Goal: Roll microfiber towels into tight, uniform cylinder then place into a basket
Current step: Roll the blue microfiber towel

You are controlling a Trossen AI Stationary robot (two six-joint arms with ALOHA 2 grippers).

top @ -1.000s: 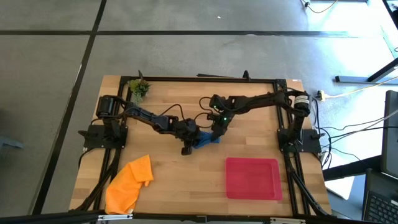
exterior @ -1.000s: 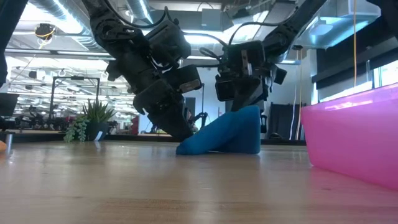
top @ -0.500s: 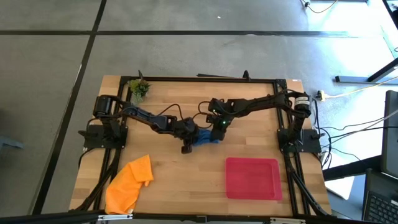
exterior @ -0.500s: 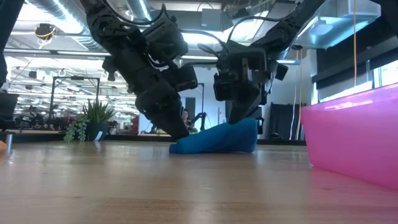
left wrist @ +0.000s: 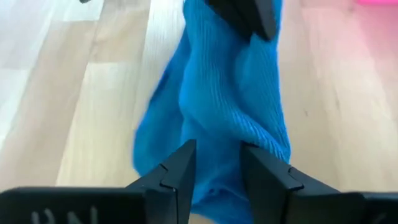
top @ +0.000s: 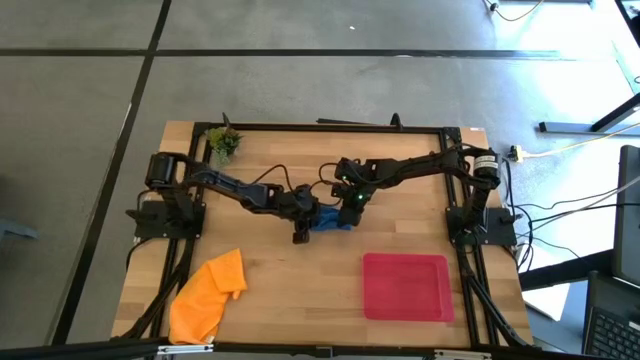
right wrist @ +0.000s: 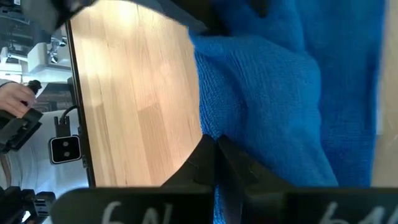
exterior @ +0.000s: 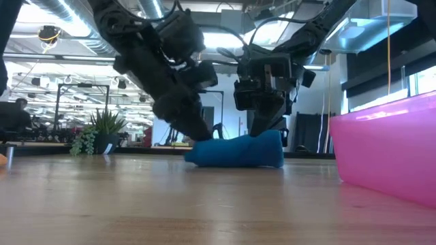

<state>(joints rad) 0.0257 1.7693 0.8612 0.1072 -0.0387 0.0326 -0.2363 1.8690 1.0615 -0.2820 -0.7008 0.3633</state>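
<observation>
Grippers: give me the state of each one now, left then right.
Left gripper: open, fingers astride the blue towel, not clamped on it.
Right gripper: shut, tips pressed against the blue towel; whether any cloth is pinched cannot be told.

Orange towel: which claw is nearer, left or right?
Left. The left claw sits at the blue towel, on the side toward the orange towel. The right claw is at the blue towel's opposite end, farther off.

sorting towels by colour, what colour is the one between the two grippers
Blue. The towel shows best in the left wrist view, ribbed and bunched on the wood.
</observation>
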